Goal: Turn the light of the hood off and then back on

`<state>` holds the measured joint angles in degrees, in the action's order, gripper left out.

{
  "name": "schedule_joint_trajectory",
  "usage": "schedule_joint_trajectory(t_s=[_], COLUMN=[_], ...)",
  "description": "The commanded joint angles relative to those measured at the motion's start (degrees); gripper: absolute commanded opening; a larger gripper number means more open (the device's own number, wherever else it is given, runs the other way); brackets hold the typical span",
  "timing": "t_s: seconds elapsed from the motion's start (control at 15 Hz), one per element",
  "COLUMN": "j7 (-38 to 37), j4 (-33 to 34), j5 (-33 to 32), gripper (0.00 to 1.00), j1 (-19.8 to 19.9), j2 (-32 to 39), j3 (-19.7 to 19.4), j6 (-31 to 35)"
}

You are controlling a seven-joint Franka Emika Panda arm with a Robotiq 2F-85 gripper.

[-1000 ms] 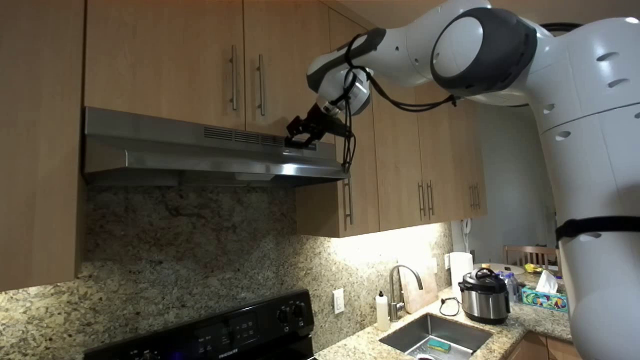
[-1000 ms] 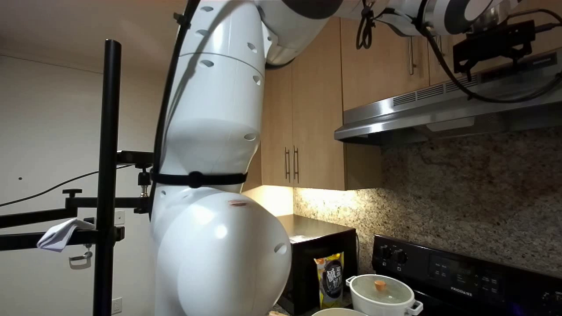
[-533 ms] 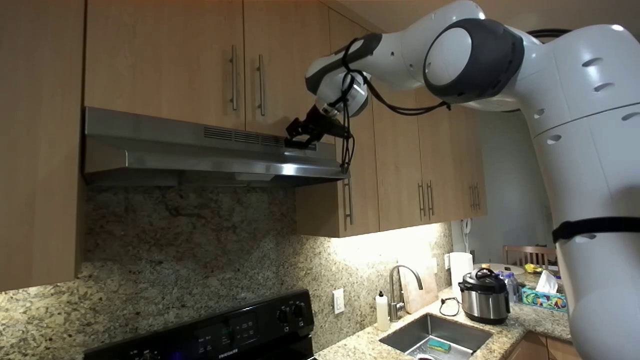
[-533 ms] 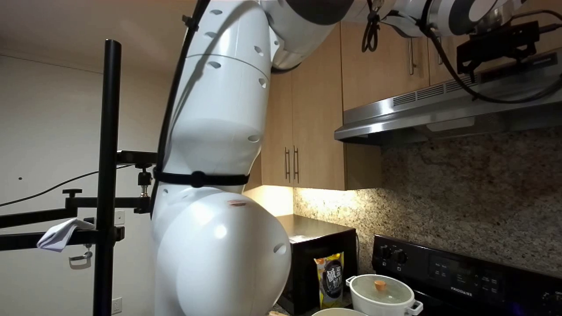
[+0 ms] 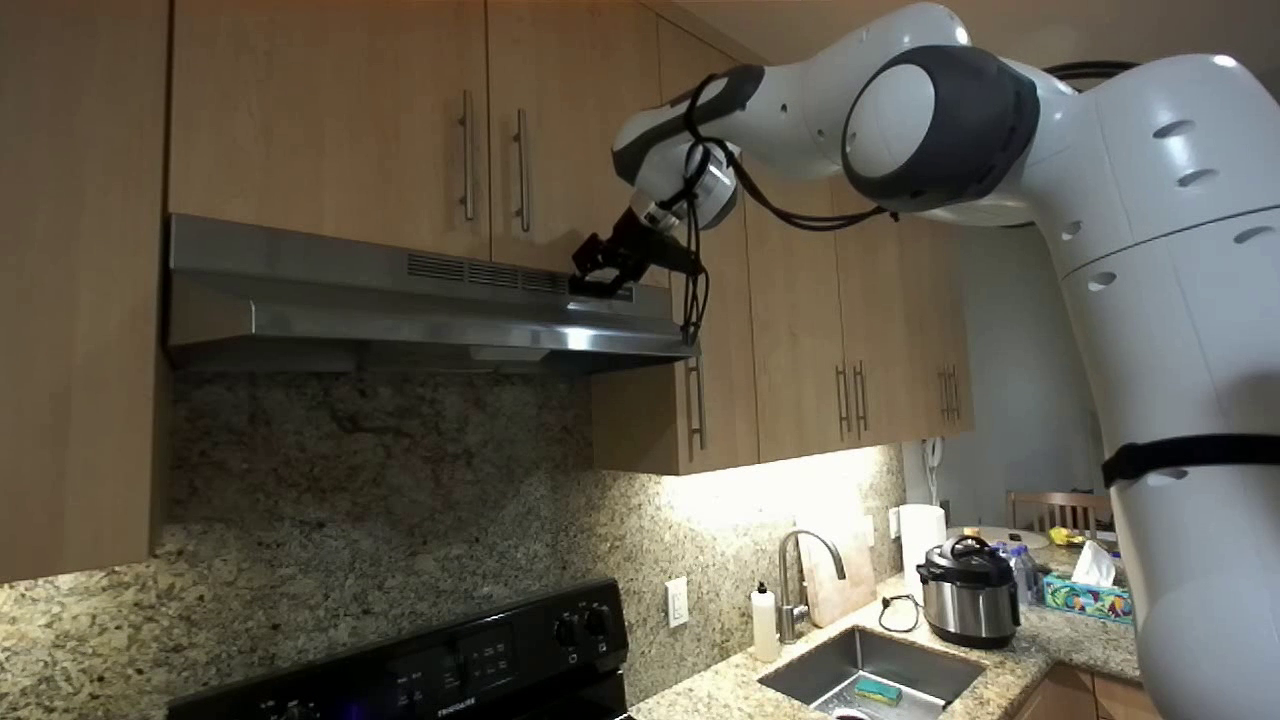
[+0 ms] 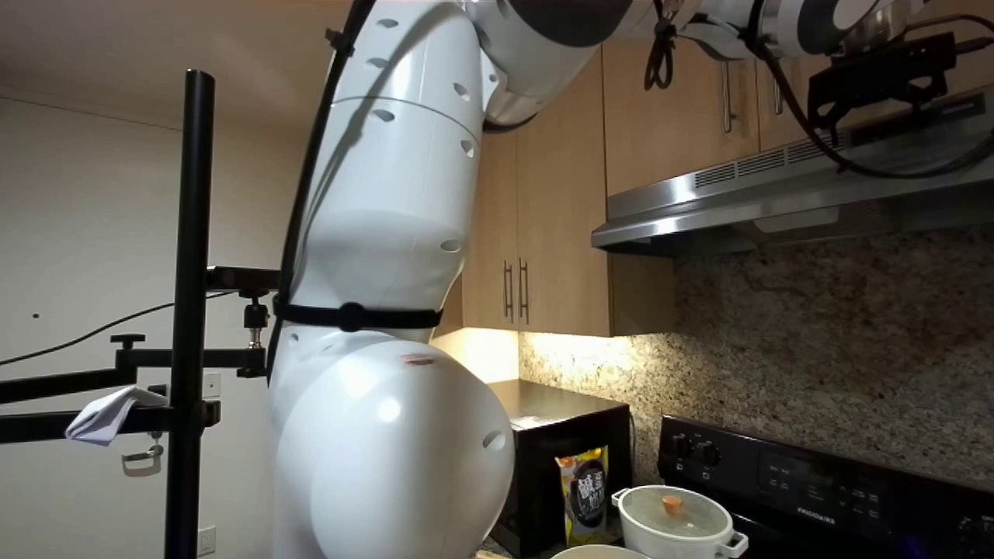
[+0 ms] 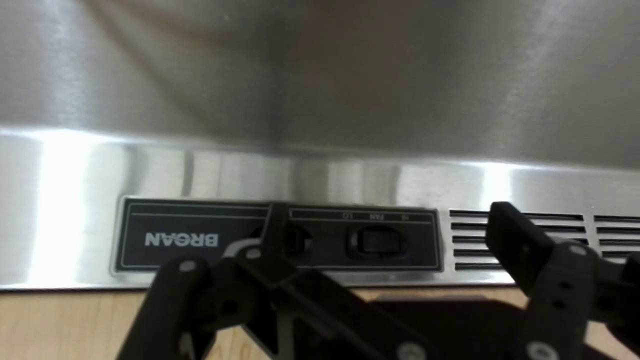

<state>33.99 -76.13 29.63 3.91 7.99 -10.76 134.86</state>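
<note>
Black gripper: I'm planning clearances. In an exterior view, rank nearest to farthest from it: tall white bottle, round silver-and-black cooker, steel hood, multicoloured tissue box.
1. Steel hood: just beside the gripper.
2. White bottle: below, somewhat right.
3. Round cooker: past the bottle.
4. Tissue box: past the cooker.

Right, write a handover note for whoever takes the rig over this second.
Claw: open, holding nothing; in the wrist view one finger overlaps the partly hidden switch, presumably the light's. Contact can't be told.
Things: that switch is on the BROAN panel of the hood, next to the fan switch.
Done: the hood light looks unlit in both exterior views, so the off step is probably complete.
To do: switch the light back on, ideally without touching the fan switch.
</note>
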Motion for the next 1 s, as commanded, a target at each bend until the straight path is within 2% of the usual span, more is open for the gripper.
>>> schedule_joint_trajectory(t_s=[0.0,0.93], j7=[3.1,3.1], j4=[2.1,2.2], j5=[2.3,1.3], gripper=[1.00,1.00], j1=[0.5,0.1], j2=[1.0,0.7], j3=[0.6,1.4], j6=[-2.3,-3.6])
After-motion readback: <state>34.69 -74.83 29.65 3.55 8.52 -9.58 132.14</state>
